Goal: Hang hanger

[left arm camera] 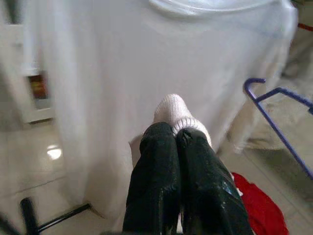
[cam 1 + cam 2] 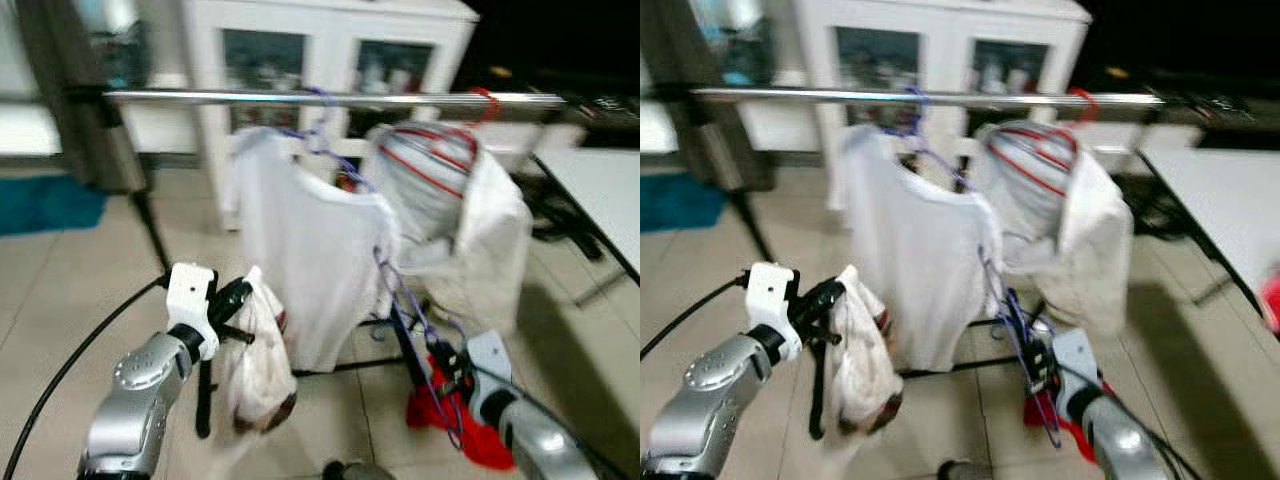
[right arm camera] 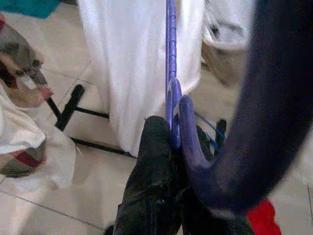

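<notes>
A horizontal silver clothes rail (image 2: 330, 98) spans the scene in front of a white glass-door cabinet (image 2: 330, 60). From the rail hangs a white T-shirt (image 2: 310, 260) on a blue hanger whose hook sits on the bar; beside it, towards the robot's right, hangs a bundle of white cloth with red-trimmed hangers (image 2: 440, 190).

The right gripper (image 3: 171, 142) is low on the right, its jaws closed on the blue-purple plastic hanger (image 2: 425, 330), which it holds in front of the lower right edge of the T-shirt, well below the rail. The hanger's thin bar runs up along the shirt's side. A red cloth (image 2: 450, 420) lies on the tiled floor (image 2: 80, 280) just behind this gripper.

The left gripper (image 1: 176, 139) is on the left, below the rail, its jaws clamped shut on a crumpled white garment with brownish patches (image 2: 255, 360), which dangles from the fingertips beside the T-shirt's left hem. A black cable (image 2: 70, 365) curves over the floor near the left arm. At the far right, the corner of a white bench (image 2: 600, 190) shows.
</notes>
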Controlling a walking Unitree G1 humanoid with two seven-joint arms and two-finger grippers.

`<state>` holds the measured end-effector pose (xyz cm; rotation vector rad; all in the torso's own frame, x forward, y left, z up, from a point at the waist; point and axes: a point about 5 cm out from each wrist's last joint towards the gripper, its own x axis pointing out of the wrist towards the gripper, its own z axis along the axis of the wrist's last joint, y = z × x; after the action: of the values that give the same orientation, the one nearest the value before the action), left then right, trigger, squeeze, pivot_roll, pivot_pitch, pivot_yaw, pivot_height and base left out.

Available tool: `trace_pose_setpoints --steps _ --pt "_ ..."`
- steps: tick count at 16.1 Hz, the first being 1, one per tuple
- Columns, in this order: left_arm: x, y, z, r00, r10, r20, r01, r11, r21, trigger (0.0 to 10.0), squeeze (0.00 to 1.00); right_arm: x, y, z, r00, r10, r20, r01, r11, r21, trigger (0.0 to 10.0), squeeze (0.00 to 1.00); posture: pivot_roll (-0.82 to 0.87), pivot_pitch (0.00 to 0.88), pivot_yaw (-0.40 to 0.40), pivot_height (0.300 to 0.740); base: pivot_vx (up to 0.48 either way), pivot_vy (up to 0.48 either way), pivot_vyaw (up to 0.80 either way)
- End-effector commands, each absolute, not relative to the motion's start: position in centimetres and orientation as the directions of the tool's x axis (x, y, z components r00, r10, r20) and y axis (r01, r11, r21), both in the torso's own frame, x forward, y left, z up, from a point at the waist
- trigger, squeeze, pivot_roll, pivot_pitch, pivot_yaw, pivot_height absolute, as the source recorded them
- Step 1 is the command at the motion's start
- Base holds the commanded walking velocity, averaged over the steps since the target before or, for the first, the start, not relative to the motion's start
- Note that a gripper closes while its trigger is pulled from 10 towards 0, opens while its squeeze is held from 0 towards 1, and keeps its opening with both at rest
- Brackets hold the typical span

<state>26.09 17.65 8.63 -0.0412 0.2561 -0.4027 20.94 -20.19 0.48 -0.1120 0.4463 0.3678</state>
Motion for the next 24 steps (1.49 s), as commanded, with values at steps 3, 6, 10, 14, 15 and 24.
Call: trace_pose_setpoints --steps 3,6,10,14,15,24 --pt "26.4 17.1 9.2 0.880 -0.423 -0.219 0.422 0.905 -0.051 10.0 0.00 20.9 -20.9 0.1 0.866 0.269 -0.423 -0.312 0.949 -0.036 10.0 0.00 -0.16 0.000 -0.013 0.740 0.000 0.000 -0.80" --pt "25.8 17.5 9.2 0.884 -0.417 -0.211 0.411 0.909 -0.075 10.0 0.00 20.3 -20.8 -0.9 0.853 0.248 -0.460 -0.286 0.958 -0.013 10.0 0.00 -0.17 0.000 -0.027 0.740 0.000 0.000 -0.80" --pt "26.2 17.1 8.8 0.882 -0.412 -0.229 0.415 0.909 -0.036 10.0 0.00 19.5 -21.0 -2.2 0.860 0.166 -0.483 -0.173 0.984 0.030 10.0 0.00 -0.16 0.000 -0.015 0.740 0.000 0.000 -0.80" --pt "25.8 17.6 8.9 0.902 -0.378 -0.211 0.375 0.925 -0.056 10.0 0.00 19.3 -20.7 -3.1 0.857 0.092 -0.508 -0.076 0.996 0.052 10.0 0.00 -0.15 0.000 -0.043 0.740 0.000 0.000 -0.80" --pt "26.0 17.7 8.5 0.907 -0.359 -0.222 0.357 0.933 -0.049 10.0 0.00 19.4 -20.7 -3.3 0.862 0.072 -0.502 -0.054 0.997 0.049 10.0 0.00 -0.16 0.000 -0.031 0.740 0.000 0.000 -0.80" --pt "28.1 16.8 9.9 0.909 -0.378 -0.177 0.379 0.925 -0.030 10.0 0.00 21.9 -23.1 -0.3 0.919 -0.104 -0.381 0.140 0.988 0.068 10.0 0.00 -0.18 0.000 0.007 0.740 0.000 0.028 -0.80"
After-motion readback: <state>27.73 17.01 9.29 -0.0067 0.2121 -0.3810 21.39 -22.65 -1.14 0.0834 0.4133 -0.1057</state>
